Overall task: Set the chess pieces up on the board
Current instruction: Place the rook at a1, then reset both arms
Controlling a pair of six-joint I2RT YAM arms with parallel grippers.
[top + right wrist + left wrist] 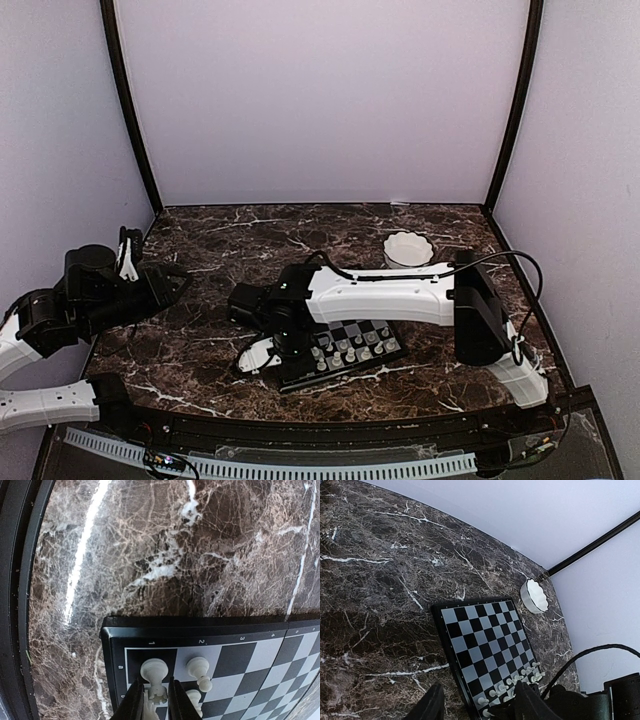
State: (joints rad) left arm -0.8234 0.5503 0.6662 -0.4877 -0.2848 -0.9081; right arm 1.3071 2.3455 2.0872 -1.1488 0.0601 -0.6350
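Right gripper (155,690): jaws are seen narrowly apart, with a crenellated white piece (156,698) between them; clamped or freed cannot be told. The piece should be seated squarely in its field, then the jaws lifted straight up, clear of the neighbouring pawns (198,669).

Left gripper (480,701): jaws are seen apart and empty, off the board (240,630).

Chess pieces are ranked along the board's near rows on the bench (165,545).

Rim is marked 1, 2, 3 and a; no brand is seen.

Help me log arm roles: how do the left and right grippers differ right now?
Place: the left gripper hangs over bare table, left of the board; the right gripper is low over the board's corner.
Jaws: the left's are half open; the right's are nearly closed.
Load: the left holds nothing; the right flanks a white piece, and whether it grips is unclear.
Both are dark two-finger grippers.
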